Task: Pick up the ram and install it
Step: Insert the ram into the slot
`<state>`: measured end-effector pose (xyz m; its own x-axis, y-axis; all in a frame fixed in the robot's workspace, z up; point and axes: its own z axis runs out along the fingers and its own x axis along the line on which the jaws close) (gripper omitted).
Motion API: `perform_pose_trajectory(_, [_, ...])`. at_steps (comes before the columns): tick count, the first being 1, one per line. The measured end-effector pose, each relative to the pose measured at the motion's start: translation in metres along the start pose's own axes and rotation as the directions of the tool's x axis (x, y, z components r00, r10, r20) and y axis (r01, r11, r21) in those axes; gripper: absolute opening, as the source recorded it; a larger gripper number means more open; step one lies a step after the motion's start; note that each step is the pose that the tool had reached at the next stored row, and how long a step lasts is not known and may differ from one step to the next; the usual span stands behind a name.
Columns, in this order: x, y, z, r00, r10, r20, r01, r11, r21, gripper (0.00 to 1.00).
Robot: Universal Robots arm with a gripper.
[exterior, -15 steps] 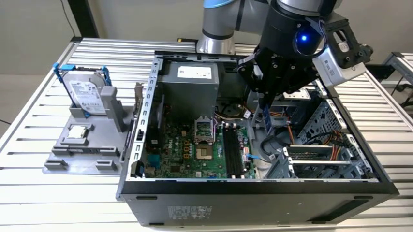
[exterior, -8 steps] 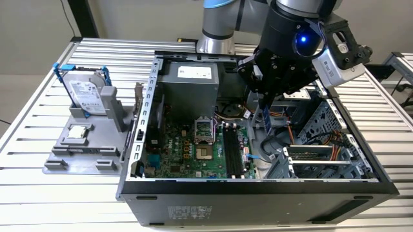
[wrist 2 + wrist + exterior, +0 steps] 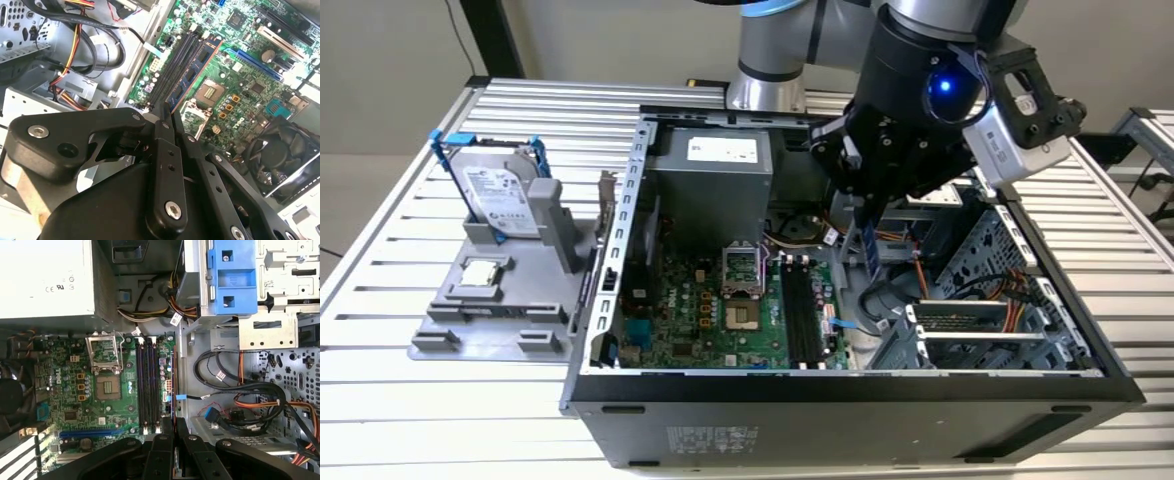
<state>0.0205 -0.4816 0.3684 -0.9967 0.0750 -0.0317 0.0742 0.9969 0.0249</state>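
My gripper (image 3: 859, 222) is inside the open computer case (image 3: 630, 200), shut on the ram (image 3: 867, 252), a thin blue board with black chips. The ram hangs edge-down, just to the exterior view's right of the black memory slots (image 3: 803, 310) and a little above the motherboard (image 3: 700, 310). In the second wrist view the ram (image 3: 194, 70) sticks out from the gripper (image 3: 168, 114) and runs parallel to the slots (image 3: 170, 70). In the first wrist view the ram (image 3: 174, 385) is seen edge-on beyond the gripper (image 3: 173, 424), beside the slots (image 3: 148, 385).
The open processor socket (image 3: 742, 275) and the grey power supply (image 3: 714, 170) lie to the exterior view's left of the slots. Bundled cables (image 3: 921, 290) and drive cages (image 3: 987, 330) are on its right. Outside the case, a grey stand (image 3: 494, 300) holds the hard drive (image 3: 500, 190) and a square chip (image 3: 480, 272).
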Motion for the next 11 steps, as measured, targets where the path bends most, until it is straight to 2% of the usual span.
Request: perform_pose_trajectory(11, [-0.0029,0.0,0.0101,1.0,0.0,0.0,0.0,1.0,0.0009,0.0])
